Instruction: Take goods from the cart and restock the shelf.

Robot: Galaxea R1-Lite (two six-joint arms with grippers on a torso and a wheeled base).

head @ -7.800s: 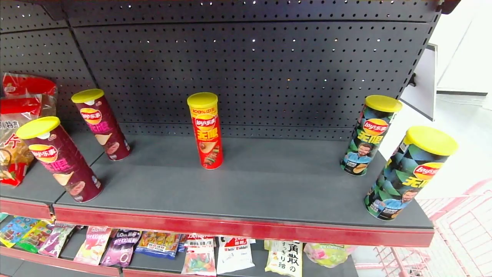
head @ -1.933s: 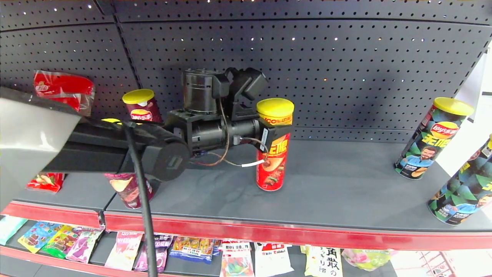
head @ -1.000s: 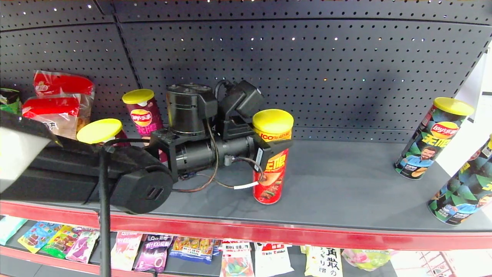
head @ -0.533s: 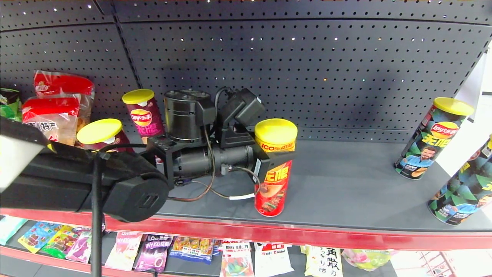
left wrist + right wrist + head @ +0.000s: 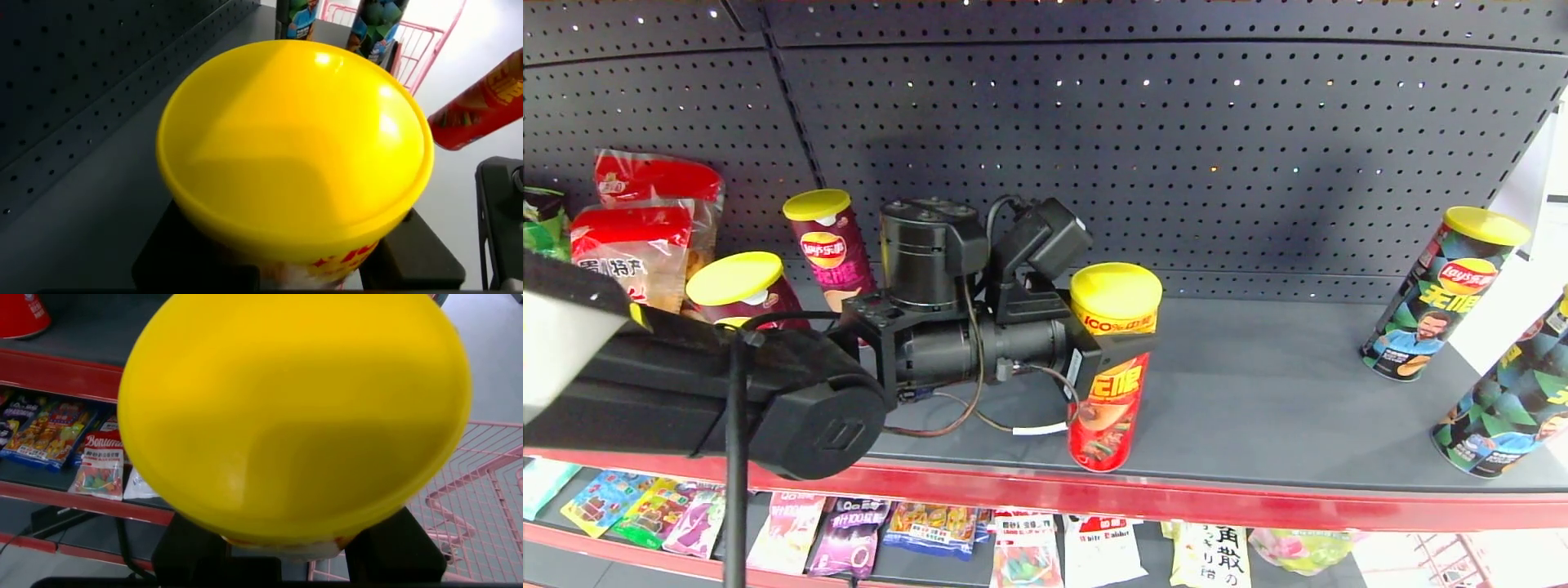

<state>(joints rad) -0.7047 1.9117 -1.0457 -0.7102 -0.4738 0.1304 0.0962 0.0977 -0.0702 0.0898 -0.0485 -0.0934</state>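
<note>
Red chip can (image 5: 1107, 384) with a yellow lid now stands at the front of the shelf (image 5: 1258, 392), its base just behind the red front lip (image 5: 1217, 506). Two seconds ago it sat mid-shelf, nearer the pegboard back. My left arm has drawn it forward and slightly toward the robot's right. I cannot tell whether its base rests on the board or hangs just above it.

I judge this frees space behind it for new stock.

My left claw (image 5: 1112, 347) is clenched around the can's upper body, just under the lid, with a dark finger on each side. In the left wrist view the lid sits directly over those fingers.

My right claw (image 5: 294, 543) is closed on a second can (image 5: 294, 408), also yellow-lidded, held out in front of the shelf near the pink cart (image 5: 482, 498).
</note>
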